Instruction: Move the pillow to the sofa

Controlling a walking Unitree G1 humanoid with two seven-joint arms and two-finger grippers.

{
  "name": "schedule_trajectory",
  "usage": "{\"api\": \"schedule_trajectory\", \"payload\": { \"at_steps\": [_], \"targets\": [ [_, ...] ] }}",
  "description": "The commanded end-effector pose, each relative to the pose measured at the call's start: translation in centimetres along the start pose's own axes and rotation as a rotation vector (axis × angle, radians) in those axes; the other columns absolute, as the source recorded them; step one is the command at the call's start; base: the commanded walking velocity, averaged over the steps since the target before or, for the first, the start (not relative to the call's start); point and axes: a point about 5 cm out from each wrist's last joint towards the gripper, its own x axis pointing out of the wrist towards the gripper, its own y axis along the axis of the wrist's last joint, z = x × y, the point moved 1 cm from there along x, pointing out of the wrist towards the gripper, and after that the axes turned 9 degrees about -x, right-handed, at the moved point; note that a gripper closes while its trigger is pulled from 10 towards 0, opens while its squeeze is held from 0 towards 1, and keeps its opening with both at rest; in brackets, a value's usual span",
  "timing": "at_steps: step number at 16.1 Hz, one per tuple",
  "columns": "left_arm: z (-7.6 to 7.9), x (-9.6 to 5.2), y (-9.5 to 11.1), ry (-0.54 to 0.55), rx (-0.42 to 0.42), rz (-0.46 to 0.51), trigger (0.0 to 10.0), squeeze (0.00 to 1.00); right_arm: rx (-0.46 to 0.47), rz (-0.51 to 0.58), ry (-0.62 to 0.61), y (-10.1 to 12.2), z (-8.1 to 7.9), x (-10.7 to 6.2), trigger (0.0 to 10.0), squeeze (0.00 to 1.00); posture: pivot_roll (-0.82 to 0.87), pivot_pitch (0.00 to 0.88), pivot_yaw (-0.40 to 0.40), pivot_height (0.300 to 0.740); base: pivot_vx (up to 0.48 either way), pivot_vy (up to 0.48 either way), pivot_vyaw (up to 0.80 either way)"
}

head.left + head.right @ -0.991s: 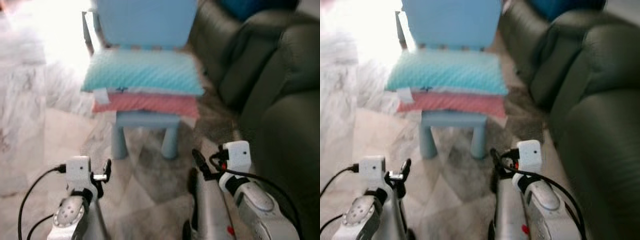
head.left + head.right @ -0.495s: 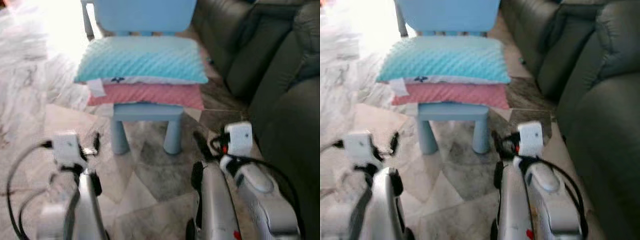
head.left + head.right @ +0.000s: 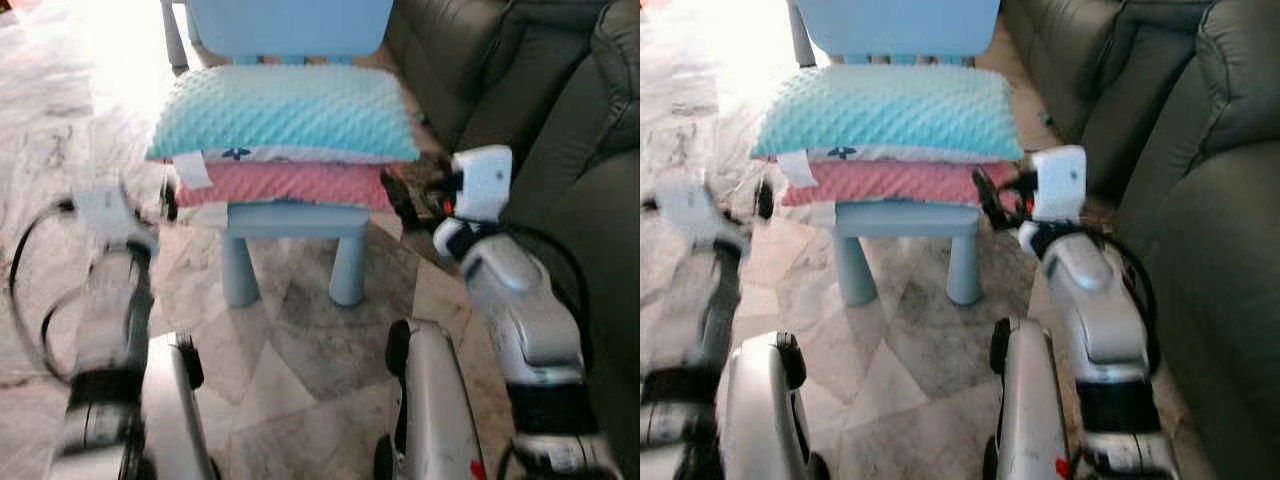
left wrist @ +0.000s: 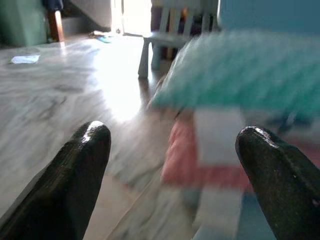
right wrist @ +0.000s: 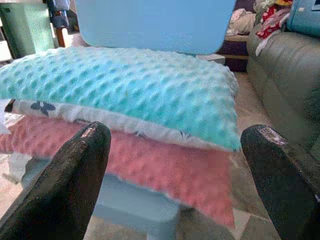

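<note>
Left eye view: a small blue chair (image 3: 290, 218) stands on the marble floor (image 3: 60, 150), with a dark sofa (image 3: 560, 120) just beside it on my right. Two pillows are stacked on the chair seat. The turquoise pillow (image 3: 285, 110) lies on top, covering the seat from edge to edge and resting against the chair back; a pink pillow (image 3: 290, 185) lies flat under it, its front edge overhanging the front of the seat. A white tag (image 3: 192, 170) hangs from the left front corner of the stack.

My right hand (image 3: 400, 200) is raised near the right front corner of the stack, level with the pink pillow, not touching it. My left hand (image 3: 168, 197) is raised near the left front corner, beside the tag; it is blurred.

Right wrist view: my right hand (image 5: 175, 170) is spread wide, its two black fingers (image 5: 75, 175) framing the corner of both pillows, with nothing between them.

Left wrist view: my left hand (image 4: 175, 170) is likewise spread wide and holds nothing; the pillows and tag ahead of it are blurred. A second pale chair (image 4: 165, 37) stands farther off on the floor.
</note>
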Motion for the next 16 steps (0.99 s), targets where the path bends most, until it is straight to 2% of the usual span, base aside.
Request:
{"api": "schedule_trajectory", "payload": {
  "at_steps": [1, 2, 4, 5, 7, 11, 13, 14, 16],
  "targets": [
    [0.1, 1.3, 1.1, 0.008, -0.027, 0.021, 10.0, 0.00, 0.002, 0.020, -0.008, 0.5, 0.7, 0.7, 10.0, 0.00, -0.12, 0.199, -0.025, 0.346, 0.000, 0.000, 0.00],
    [0.8, 2.5, 2.1, -0.012, -0.038, 0.034, 10.0, 0.00, -0.003, 0.032, -0.006, 1.0, 1.1, 1.4, 10.0, 0.00, -0.12, 0.214, -0.023, 0.346, 0.000, 0.000, 0.00],
    [1.5, 3.7, 3.4, -0.032, -0.060, 0.047, 10.0, 0.00, -0.003, 0.047, -0.006, 1.7, 1.6, 2.3, 10.0, 0.00, -0.13, 0.235, -0.021, 0.346, 0.000, 0.000, 0.00],
    [2.0, 4.9, 5.1, -0.022, -0.086, 0.071, 10.0, 0.00, 0.001, 0.065, -0.028, 2.8, 2.7, 3.6, 10.0, 0.00, -0.14, 0.273, -0.013, 0.346, 0.000, 0.000, 0.00],
    [2.2, 5.8, 7.1, -0.021, -0.087, 0.111, 10.0, 0.00, 0.015, 0.075, -0.049, 3.8, 4.0, 5.1, 10.0, 0.00, -0.14, 0.299, -0.006, 0.346, 0.000, 0.000, 0.00],
    [1.0, 6.6, 9.7, 0.037, -0.060, 0.139, 10.0, 0.00, -0.005, 0.059, -0.062, 4.9, 5.4, 7.2, 10.0, 0.00, -0.12, 0.352, -0.004, 0.346, 0.000, 0.000, 0.00],
    [0.2, 6.7, 9.8, 0.060, -0.075, 0.112, 10.0, 0.00, 0.002, 0.047, -0.058, 5.0, 5.6, 7.7, 10.0, 0.00, -0.12, 0.369, -0.006, 0.346, 0.000, 0.000, 0.00],
    [0.1, 6.8, 10.0, 0.053, -0.057, 0.101, 10.0, 0.00, 0.005, 0.050, -0.049, 5.2, 5.8, 8.1, 10.0, 0.00, -0.12, 0.377, -0.006, 0.346, 0.000, 0.000, 0.00],
    [0.1, 6.9, 10.8, 0.042, -0.077, 0.126, 10.0, 0.00, 0.042, 0.094, -0.048, 6.1, 6.3, 8.4, 10.0, 0.00, -0.11, 0.386, -0.008, 0.346, 0.000, 0.000, 0.00]
  ]
}}
